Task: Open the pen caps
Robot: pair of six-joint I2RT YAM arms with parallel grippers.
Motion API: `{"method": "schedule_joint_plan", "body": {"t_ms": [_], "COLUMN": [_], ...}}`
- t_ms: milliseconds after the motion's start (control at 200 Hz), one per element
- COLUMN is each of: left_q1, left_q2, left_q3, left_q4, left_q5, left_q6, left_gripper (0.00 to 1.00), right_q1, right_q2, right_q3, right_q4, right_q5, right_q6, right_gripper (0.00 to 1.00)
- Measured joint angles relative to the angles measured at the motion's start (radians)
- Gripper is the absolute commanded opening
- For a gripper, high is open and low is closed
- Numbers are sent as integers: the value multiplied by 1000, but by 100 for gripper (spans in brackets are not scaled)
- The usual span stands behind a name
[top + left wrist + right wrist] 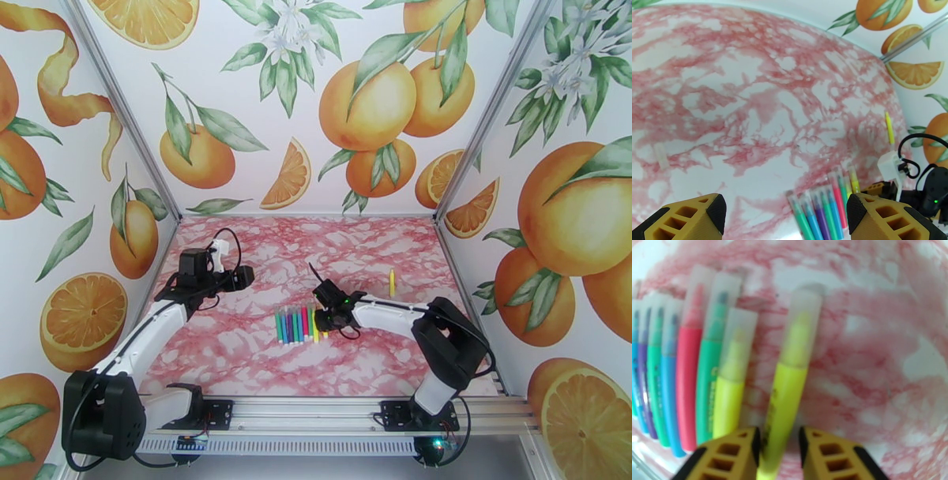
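Right fingers [742, 455] sit low over the row of markers [296, 324] at the centre of the top view. They straddle the barrel of the yellow marker [784, 398], which lies slightly apart at the right end of that row. There's a finger close on each side, but it's blurred down there and I cannot tell whether they truly pinch it. Its pen cap [805, 317], frosted and see-through, points to the top of the wrist frame, on the marker like its neighbours' caps. Left fingers [707, 215] hang wide apart with nothing between them, up and to the left of the row over the tabletop [237, 355]. Now the risks, as I judge them. A hold this far from the cap could let the marker swivel once the cap is pulled. One finger sits just beside the next yellow marker [728, 398] and could drag it along. And a slick, round barrel may simply slip.
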Motion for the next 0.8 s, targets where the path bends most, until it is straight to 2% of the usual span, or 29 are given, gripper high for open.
{"method": "schedule_joint_plan", "body": {"t_ms": [470,801], "left_q1": [0,0], "left_q2": [-4,-4], "left_q3": [-8,-8], "left_q4": [0,4], "left_q5": [-22,-25], "left_q6": [0,-1], "left_gripper": [84,84], "right_q1": [34,43], "right_q2": [53,61], "right_q3": [75,85], "right_q4": [-88,-96], "right_q5": [79,89], "right_q6": [-8,-11], "right_gripper": [28,22]}}
